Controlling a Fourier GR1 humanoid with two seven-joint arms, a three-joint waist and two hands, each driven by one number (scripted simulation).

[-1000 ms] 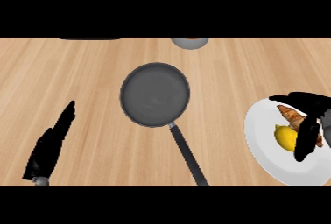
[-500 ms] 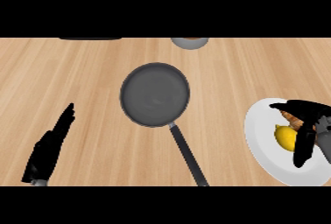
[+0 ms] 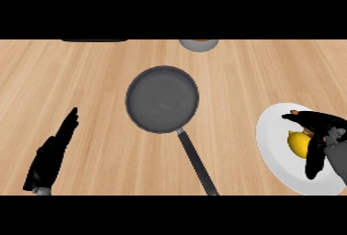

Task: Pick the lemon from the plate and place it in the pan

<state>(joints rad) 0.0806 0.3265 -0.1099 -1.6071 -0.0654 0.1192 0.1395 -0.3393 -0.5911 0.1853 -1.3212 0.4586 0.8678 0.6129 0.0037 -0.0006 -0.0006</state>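
A yellow lemon (image 3: 298,143) lies on the white plate (image 3: 276,151) at the right edge of the counter. My right hand (image 3: 325,137) sits over the plate with its fingers and thumb curling around the lemon's right side, hiding part of it. An orange-brown bit shows on the plate just behind the fingers. The dark grey pan (image 3: 163,98) stands in the middle of the counter, nothing in it, its handle (image 3: 198,163) pointing toward the lower edge. My left hand (image 3: 53,153) rests open at the lower left, fingers straight and pointing away.
A grey bowl (image 3: 199,44) shows at the counter's far edge, behind the pan. A dark flat object (image 3: 95,40) lies along the far edge at the left. Bare wooden counter lies between the pan and the plate.
My right hand has moved slightly to the left and lower over the plate, closing its fingers nearer the lemon. The lemon, pan and left hand have stayed put.
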